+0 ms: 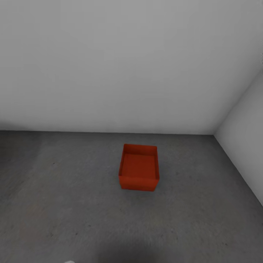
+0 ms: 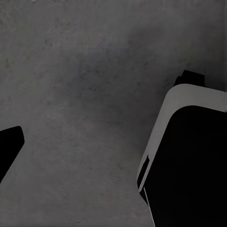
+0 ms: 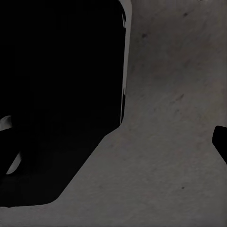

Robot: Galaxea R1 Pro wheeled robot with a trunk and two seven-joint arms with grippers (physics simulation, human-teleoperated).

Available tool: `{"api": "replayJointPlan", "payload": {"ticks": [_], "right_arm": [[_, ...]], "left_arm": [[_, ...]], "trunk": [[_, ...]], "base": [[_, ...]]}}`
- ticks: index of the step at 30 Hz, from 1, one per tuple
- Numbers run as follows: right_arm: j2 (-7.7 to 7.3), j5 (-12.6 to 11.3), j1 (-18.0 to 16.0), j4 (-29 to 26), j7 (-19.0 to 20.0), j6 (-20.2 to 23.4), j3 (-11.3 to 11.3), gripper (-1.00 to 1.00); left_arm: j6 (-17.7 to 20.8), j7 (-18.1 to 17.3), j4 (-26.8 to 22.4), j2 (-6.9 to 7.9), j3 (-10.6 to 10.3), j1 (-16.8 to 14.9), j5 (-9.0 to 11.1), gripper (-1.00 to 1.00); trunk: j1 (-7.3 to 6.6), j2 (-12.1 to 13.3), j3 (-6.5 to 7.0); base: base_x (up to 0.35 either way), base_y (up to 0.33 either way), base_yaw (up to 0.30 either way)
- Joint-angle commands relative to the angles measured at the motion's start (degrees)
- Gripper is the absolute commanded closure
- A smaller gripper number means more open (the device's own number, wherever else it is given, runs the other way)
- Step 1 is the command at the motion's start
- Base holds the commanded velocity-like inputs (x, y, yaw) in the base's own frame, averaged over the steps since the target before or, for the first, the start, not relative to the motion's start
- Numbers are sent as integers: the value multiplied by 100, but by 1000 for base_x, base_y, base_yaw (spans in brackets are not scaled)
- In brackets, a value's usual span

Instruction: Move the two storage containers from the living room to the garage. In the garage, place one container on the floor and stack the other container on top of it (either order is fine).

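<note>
No text, label, number or sign can be read anywhere.

Open concrete floor (image 1: 65, 204) all around the lone container (image 1: 139, 171) (walls (image 1: 128, 65) well behind and right)

The head camera looks down from afar at the concrete floor (image 1: 54, 204) and far wall (image 1: 128, 65); both wrist cameras face that floor closely.

Your head view was evenly, softly lit and slightly blurred, the floor (image 1: 73, 204) darkening at the near edge. Both wrist views were dim, grainy, with black unlit shapes.
</note>
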Motion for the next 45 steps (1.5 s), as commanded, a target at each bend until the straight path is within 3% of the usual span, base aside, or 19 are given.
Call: {"api": "replayJointPlan", "payload": {"ticks": [1,45], "right_arm": [[-2,56,-7,19,5,-34,-37,-100],[-15,56,-7,19,5,-25,-38,-100]], "left_arm": [[14,17,-2,0,-48,-3,43,-100],[14,16,-2,0,-48,-3,43,-100]], "trunk": [[3,-9,1],[3,-9,400]], "base": [[0,0,0],[0,0,0]]}}
